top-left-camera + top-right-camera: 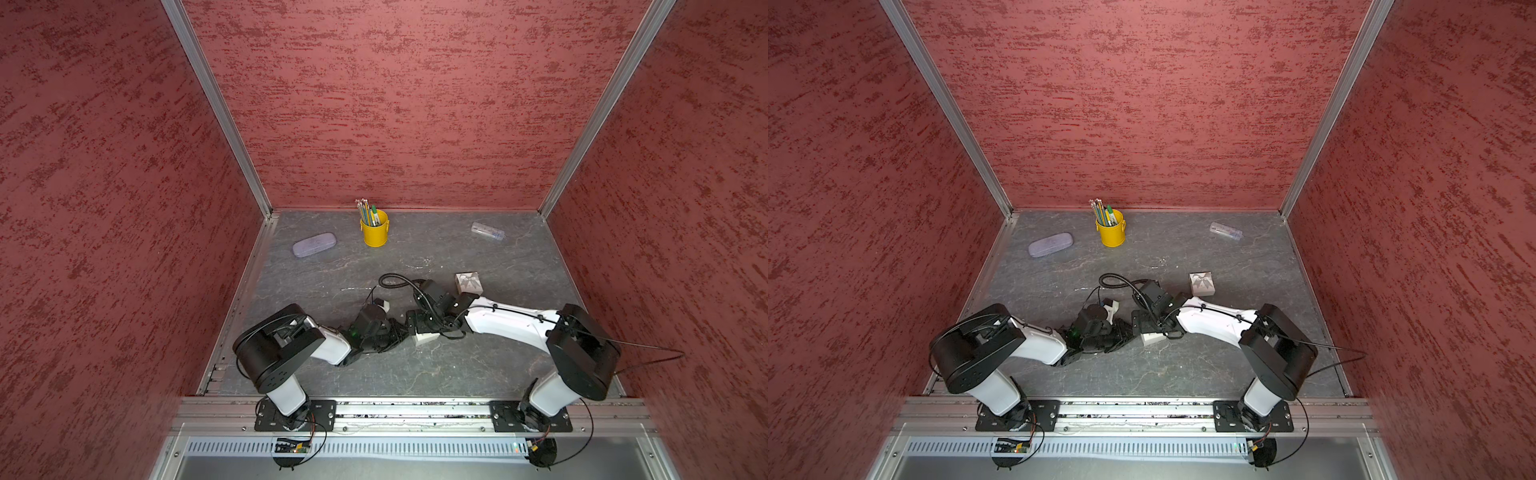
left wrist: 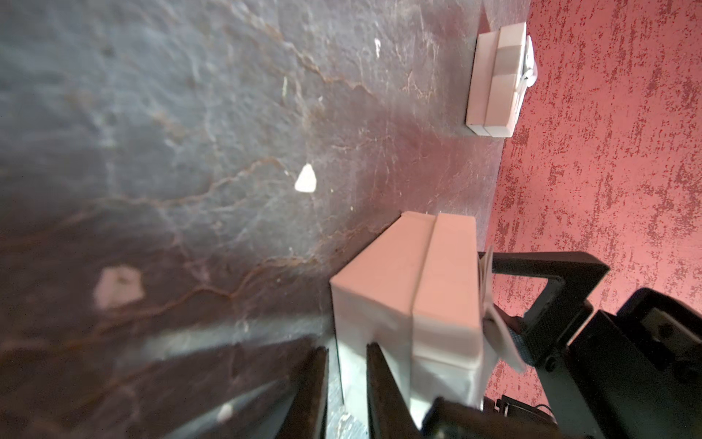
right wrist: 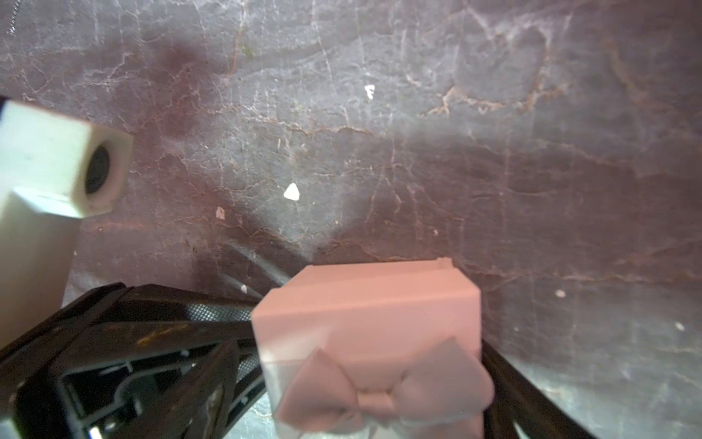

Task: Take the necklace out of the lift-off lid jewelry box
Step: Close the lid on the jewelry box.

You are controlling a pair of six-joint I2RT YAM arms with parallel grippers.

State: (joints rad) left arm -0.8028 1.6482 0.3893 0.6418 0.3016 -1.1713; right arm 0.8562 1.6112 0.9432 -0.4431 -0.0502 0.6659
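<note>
Reaching low toward each other, right tool [image 3: 364, 346] gapes around jewelry box [image 3: 364, 300]; whether left tool [image 2: 346, 349] grips is unclear.

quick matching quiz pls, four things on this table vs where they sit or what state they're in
Things:
1. yellow cup
2. glasses case
3. clear plastic container
4. jewelry box

Places or states:
A. lying at the back right
B. lid on, bow on top, nearest the front
C. upright at the back middle, pencils inside
D. lying flat at the back left

Pairs: 1-C, 2-D, 3-A, 4-B
</note>
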